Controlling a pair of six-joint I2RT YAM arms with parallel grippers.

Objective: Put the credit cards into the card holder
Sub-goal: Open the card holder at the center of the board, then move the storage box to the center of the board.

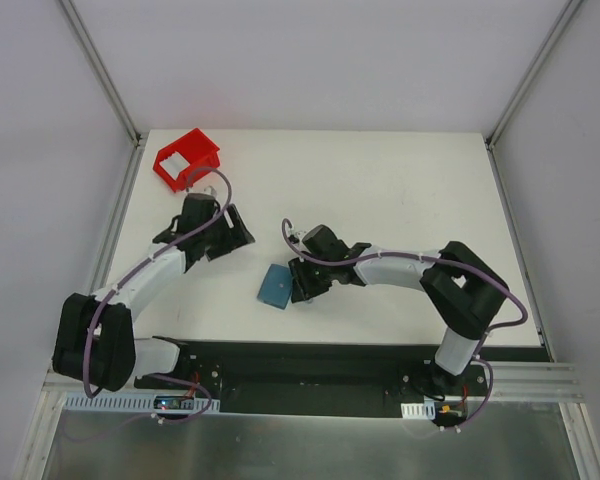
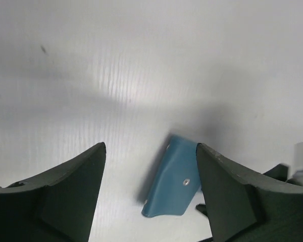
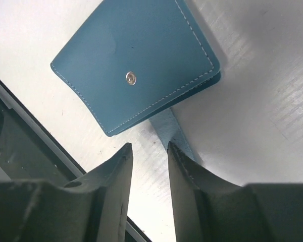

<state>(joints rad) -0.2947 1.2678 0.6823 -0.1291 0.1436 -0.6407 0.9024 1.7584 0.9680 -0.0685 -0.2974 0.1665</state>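
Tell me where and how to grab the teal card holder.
Probably by the pale strap poking out from under the card holder, approached low from the right gripper side. The holder lies folded flat, snap up, so its faces offer no pinch; the strap sticks out.

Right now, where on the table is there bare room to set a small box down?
Most room: the far right of the white table, between the red plastic bin and the right edge, beyond the right arm. Crowded: around the teal folded wallet at the right arm's jaws, and the far-left corner by the bin and left arm.
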